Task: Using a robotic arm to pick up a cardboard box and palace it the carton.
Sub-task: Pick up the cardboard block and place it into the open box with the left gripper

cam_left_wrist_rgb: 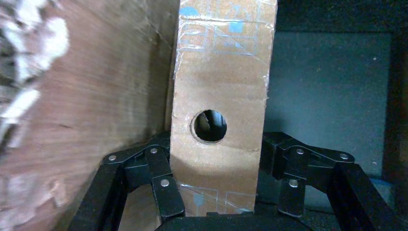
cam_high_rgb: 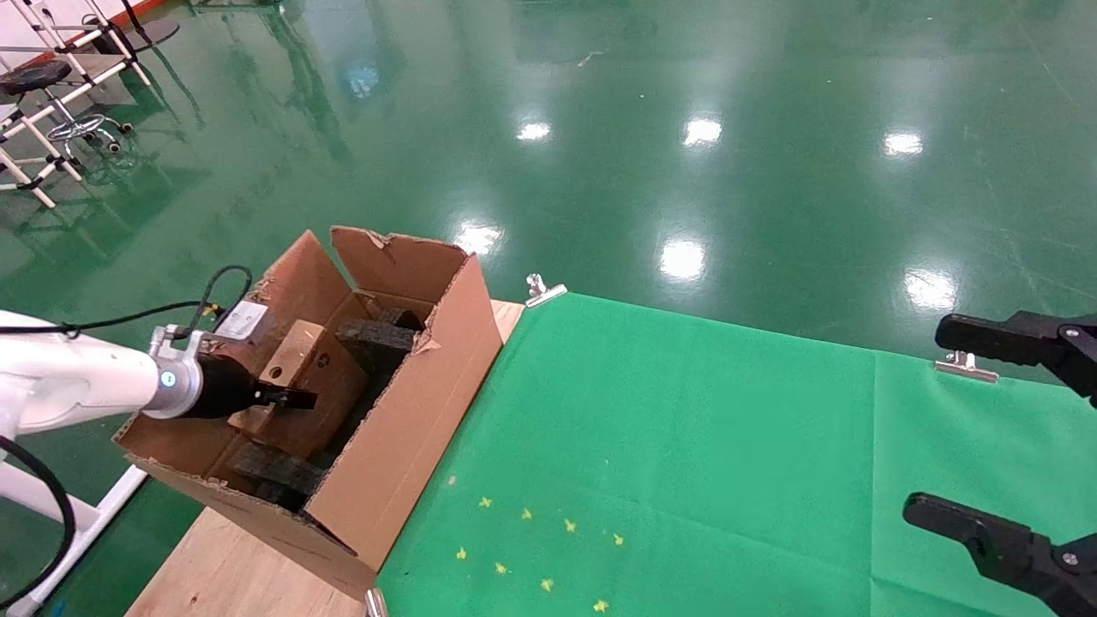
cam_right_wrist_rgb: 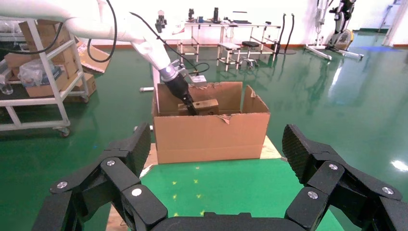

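The small brown cardboard box (cam_high_rgb: 317, 377) with its round hole stands tilted inside the large carton (cam_high_rgb: 411, 428), among black foam blocks (cam_high_rgb: 377, 338). My left gripper (cam_high_rgb: 296, 398), on the white arm with the blue ring, reaches in over the carton's left wall and is shut on the box. In the left wrist view the taped box (cam_left_wrist_rgb: 221, 86) fills the gap, with both fingers (cam_left_wrist_rgb: 159, 163) against its sides and the carton wall (cam_left_wrist_rgb: 96, 106) beside it. My right gripper (cam_high_rgb: 960, 424) hangs open at the table's right edge, holding nothing. The right wrist view shows the right gripper (cam_right_wrist_rgb: 219, 144), the carton (cam_right_wrist_rgb: 211, 134) and the box (cam_right_wrist_rgb: 207, 106).
A green cloth (cam_high_rgb: 686, 446) covers the table to the right of the carton, held by metal clips (cam_high_rgb: 544, 291) and marked with several yellow stars (cam_high_rgb: 531, 548). Bare wood (cam_high_rgb: 231, 574) shows under the carton. A stool and white racks (cam_high_rgb: 51, 94) stand on the floor far left.
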Robot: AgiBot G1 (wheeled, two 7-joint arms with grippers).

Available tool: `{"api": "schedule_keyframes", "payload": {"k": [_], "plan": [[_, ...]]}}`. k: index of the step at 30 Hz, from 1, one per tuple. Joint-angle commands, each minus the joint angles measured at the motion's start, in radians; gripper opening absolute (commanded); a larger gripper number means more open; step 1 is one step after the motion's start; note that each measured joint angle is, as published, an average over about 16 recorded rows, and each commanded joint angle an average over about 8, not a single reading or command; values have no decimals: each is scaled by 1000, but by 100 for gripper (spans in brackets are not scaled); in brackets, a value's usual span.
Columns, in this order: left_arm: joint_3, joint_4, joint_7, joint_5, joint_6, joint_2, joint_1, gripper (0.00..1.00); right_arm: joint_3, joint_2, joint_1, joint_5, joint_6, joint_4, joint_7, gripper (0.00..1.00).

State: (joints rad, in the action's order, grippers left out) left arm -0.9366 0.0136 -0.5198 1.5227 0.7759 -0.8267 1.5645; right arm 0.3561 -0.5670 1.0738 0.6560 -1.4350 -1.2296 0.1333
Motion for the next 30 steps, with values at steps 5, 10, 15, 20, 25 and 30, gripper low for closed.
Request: {"api": "schedule_keyframes", "payload": {"k": [5, 10, 15, 20, 25, 30], "plan": [[2, 1, -12, -2, -21, -15, -27, 4, 0, 0, 0, 0, 0, 0, 0, 100], [3, 1, -19, -4, -37, -20, -41, 66, 0, 0, 0, 0, 0, 0, 0, 100], [3, 0, -21, -5, -44, -23, -45, 100, 0, 0, 0, 0, 0, 0, 0, 100], [3, 0, -20, -5, -40, -21, -43, 100, 0, 0, 0, 0, 0, 0, 0, 100], [1, 1, -21, -2, -36, -18, -35, 100, 0, 0, 0, 0, 0, 0, 0, 100], [-2, 2, -26, 2, -28, -13, -18, 100, 0, 0, 0, 0, 0, 0, 0, 100]]}}
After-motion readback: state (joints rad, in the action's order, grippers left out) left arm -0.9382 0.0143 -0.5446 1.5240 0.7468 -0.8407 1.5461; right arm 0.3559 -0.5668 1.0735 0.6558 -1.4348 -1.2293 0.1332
